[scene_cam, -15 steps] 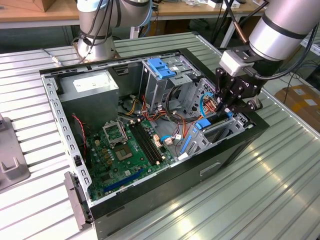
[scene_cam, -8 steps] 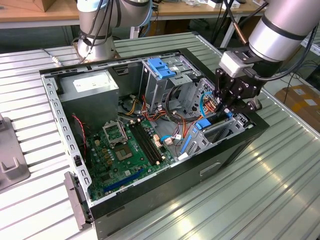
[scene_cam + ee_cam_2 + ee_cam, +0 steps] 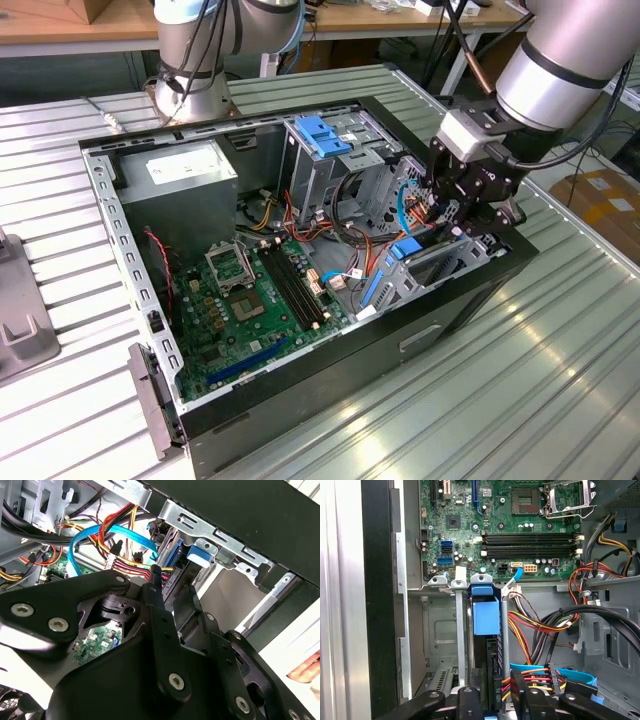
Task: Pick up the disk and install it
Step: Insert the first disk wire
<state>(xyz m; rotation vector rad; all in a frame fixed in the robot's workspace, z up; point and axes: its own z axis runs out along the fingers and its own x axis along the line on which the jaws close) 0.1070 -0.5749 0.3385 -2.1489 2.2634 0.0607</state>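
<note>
One gripper (image 3: pixel 468 205) hung inside the computer case (image 3: pixel 470 300), part open around the disk (image 3: pixel 486 645). That disk stood on edge in the metal bay (image 3: pixel 460 630) just beneath the gripper, its blue rail beside coloured wires (image 3: pixel 535 625).

An open computer case (image 3: pixel 470 300) lies on its side on the ribbed metal surface (image 3: pixel 560 380). Inside, a green motherboard (image 3: pixel 250 300) sits beside a grey power supply (image 3: pixel 180 175), with red, yellow and orange cables (image 3: pixel 540 625) bundled nearby.
</note>
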